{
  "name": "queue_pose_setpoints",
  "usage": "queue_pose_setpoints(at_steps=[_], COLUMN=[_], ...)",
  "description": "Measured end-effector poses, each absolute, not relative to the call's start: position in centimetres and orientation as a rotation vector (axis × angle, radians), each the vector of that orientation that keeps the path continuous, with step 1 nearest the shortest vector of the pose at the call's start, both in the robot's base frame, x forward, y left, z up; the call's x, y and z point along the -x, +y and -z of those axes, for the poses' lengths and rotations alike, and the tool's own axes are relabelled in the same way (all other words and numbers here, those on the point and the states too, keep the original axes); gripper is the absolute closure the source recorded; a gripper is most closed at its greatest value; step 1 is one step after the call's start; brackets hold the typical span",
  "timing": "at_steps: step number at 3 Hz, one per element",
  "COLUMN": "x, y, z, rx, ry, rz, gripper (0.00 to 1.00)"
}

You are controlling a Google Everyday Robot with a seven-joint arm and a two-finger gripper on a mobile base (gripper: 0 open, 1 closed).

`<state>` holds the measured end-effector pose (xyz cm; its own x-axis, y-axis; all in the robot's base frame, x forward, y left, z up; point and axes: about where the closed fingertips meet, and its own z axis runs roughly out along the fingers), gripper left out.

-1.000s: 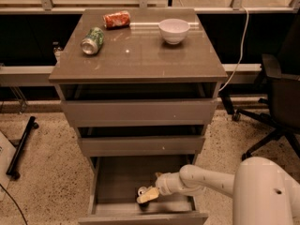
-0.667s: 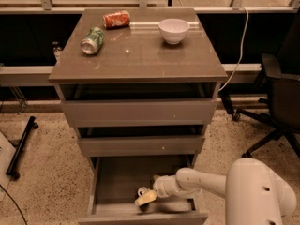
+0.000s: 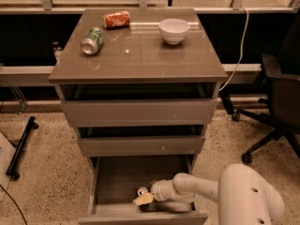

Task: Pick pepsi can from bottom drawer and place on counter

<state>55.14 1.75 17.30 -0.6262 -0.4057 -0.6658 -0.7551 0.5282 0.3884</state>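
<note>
Now the end effector [image 3: 143, 198] sits low inside the open bottom drawer [image 3: 114, 178], near the front, at the tip of the white arm [image 3: 199, 188] that reaches in from the right. Over the last second it has crept a little leftward and down, then all but stopped; it lies in nearly the same spot as a moment ago. What looks like the pepsi can [image 3: 142, 191] shows only as a small silver round top with a dark body just behind the pale tip, touching it or very nearly so. Whether the end effector is spread, pressed together or already pinching the can cannot be told from this view. The slowing suggests that the reach is over and the grasp is in hand, so the task is in its first half: the can is not yet lifted. Up on the bench [image 3: 140, 60] lie a green can [image 3: 92, 41], a red-orange can [image 3: 116, 19] and a white bowl [image 3: 174, 30], with bare surface between them for the drop.
</note>
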Motion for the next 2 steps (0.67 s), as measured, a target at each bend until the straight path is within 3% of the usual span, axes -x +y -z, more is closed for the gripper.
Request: queue_pose_setpoints(at_steps=[2], x=[-55.43], y=[2.04], z=[-16.77], rx=[0.908], ry=[2.251], rz=[-0.930], gripper=[0.64])
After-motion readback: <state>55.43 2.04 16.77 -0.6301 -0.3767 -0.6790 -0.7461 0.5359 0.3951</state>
